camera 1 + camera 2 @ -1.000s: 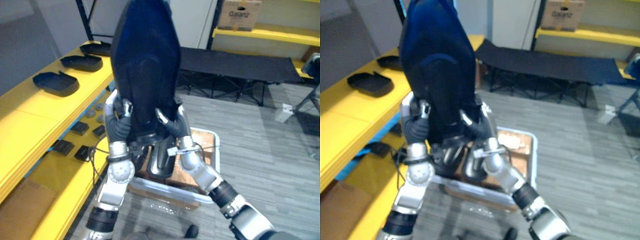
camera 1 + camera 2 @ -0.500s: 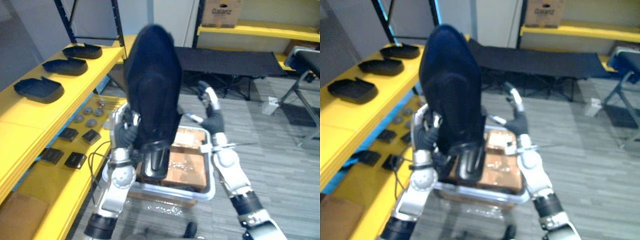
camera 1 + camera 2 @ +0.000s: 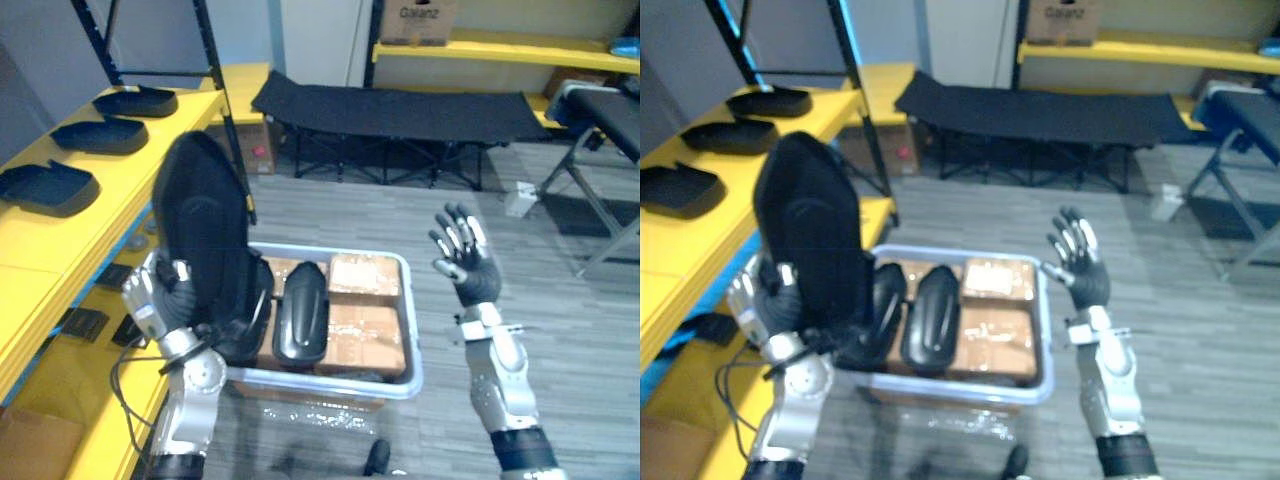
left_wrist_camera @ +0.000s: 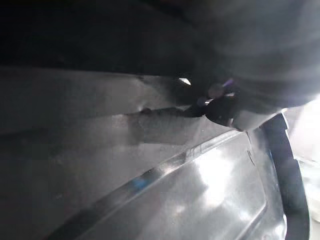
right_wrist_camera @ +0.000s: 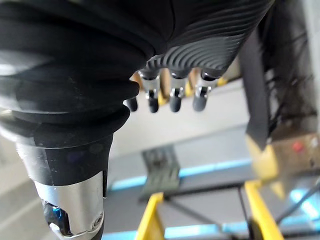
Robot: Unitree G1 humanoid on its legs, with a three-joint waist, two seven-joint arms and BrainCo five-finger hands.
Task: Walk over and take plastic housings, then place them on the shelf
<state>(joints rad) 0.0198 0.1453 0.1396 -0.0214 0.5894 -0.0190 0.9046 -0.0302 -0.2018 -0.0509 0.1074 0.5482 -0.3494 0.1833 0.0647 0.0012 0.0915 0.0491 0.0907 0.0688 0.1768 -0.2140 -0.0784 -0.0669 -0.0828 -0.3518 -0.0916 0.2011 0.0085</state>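
Beside the bin (image 3: pixel 412 352), left hand (image 3: pixel 158 292) curled round an upright black housing (image 3: pixel 205 225), right hand (image 3: pixel 467 268) raised, fingers (image 3: pixel 457 226) spread, empty.

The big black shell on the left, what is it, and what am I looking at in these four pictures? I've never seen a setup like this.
This is a humanoid robot seen from its own cameras. The two wide pictures come from the eyes in its head, looking down; the two close ones come from cameras on its wrists. The shell is a black plastic housing, held up on end by the left hand, whose fingers curl round its edge. The left wrist view shows that housing's dark surface from very close. The right hand is raised, open, holding nothing. Below stands a pale tote with two more housings and cardboard boxes inside. On the yellow shelf to the left lie three more housings.
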